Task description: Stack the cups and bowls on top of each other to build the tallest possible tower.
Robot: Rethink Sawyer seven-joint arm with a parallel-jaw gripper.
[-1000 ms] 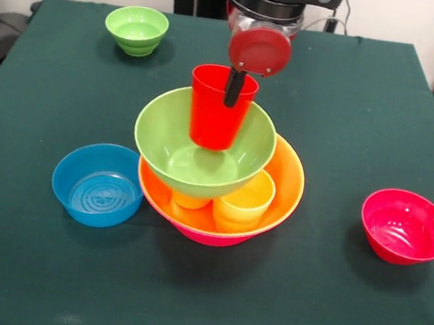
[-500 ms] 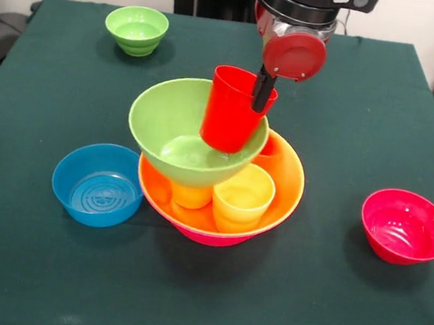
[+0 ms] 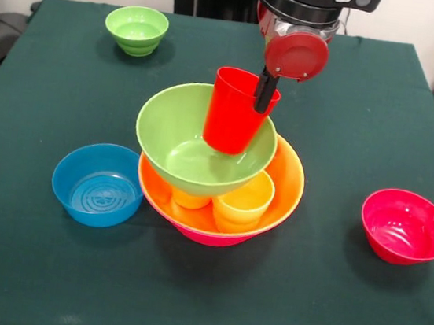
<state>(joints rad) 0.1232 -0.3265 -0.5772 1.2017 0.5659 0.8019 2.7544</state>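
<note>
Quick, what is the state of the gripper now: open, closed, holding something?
Gripper: closed on the rim of the red cup, holding it tilted over the green bowl.

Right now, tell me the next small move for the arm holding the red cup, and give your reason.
Probably shift the red cup back toward the middle of the medium-large green bowl and level it before letting go. The gripper pinches the cup's rim, the cup leans and sits near one side of the bowl, and that bowl rests only on the cups inside the large orange bowl.
</note>
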